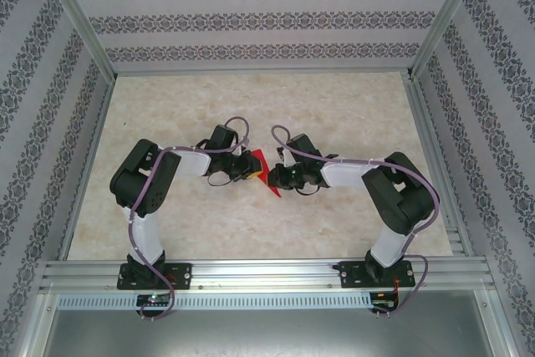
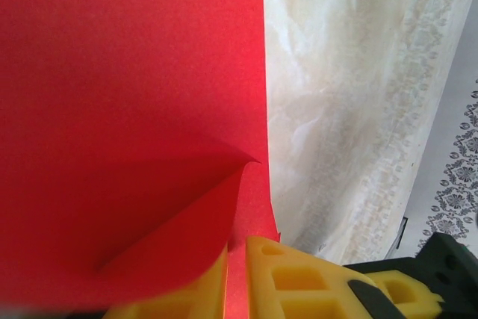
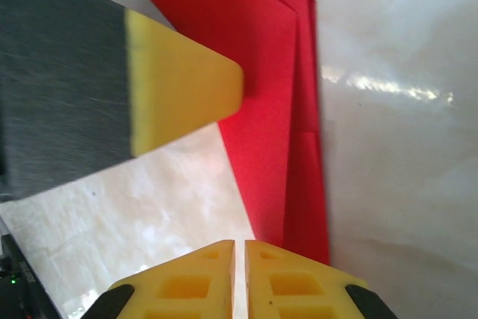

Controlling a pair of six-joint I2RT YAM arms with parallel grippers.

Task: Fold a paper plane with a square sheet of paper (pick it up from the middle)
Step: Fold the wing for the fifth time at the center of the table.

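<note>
The square sheet of paper (image 1: 261, 160) is bright red, creased into a narrower folded shape, and lying between the two arms at the table's middle. In the left wrist view the paper (image 2: 127, 95) has a curled flap, and its lower edge runs down between my yellow fingers. My left gripper (image 2: 237, 253) is shut on it. In the right wrist view the folded paper (image 3: 261, 80) shows layered creases. My right gripper (image 3: 240, 244) is nearly shut with nothing in it, just left of the paper's lower tip. The left gripper's fingertip (image 3: 183, 84) presses the paper from the left.
The marbled beige table (image 1: 334, 106) stretches around both arms. Patterned walls close it in at the back and sides, and an aluminium rail (image 1: 267, 272) carrying the arm bases runs along the near edge. Both wrists (image 1: 249, 165) (image 1: 277, 176) are almost touching.
</note>
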